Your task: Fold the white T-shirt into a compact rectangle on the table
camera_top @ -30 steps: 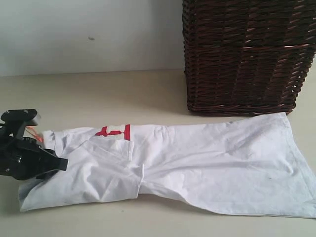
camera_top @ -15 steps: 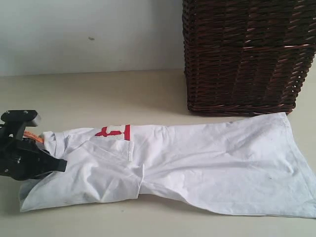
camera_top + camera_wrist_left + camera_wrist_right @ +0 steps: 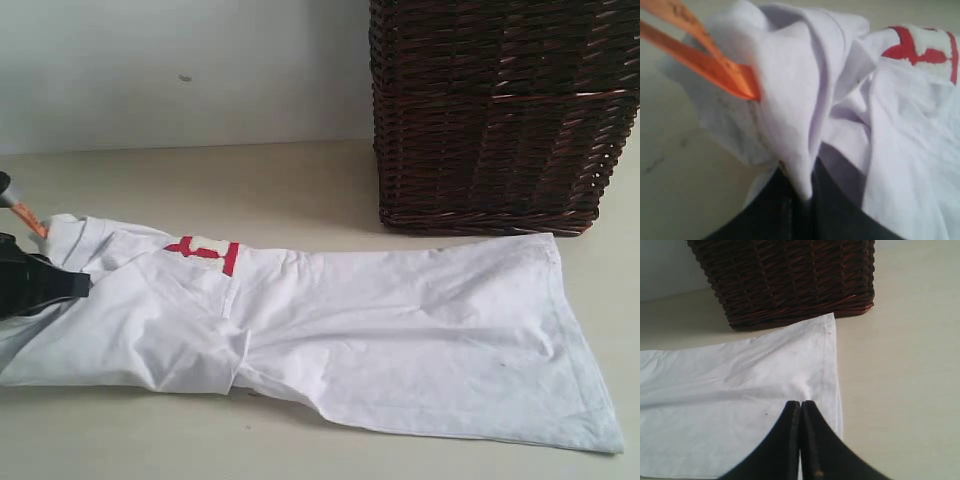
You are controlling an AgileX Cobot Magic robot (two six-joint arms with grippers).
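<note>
Cloth: one white T-shirt (image 3: 380, 330) lies on the tabletop (image 3: 250, 190) before one wicker basket (image 3: 500, 110). Left gripper (image 3: 807, 192) jaws pinch its end farthest from the basket; right gripper (image 3: 800, 407) jaws closed, empty, well above the nearer hem.

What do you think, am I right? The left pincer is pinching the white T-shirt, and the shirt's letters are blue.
Not quite. The left pincer does pinch the white T-shirt, but the letters are outlined in red, not blue. The left wrist view shows it.

Soft, even light, no glare: a faint shadow pools left of the wicker basket (image 3: 500, 110); in the left wrist close-up the white T-shirt (image 3: 805, 100) blurs.
</note>
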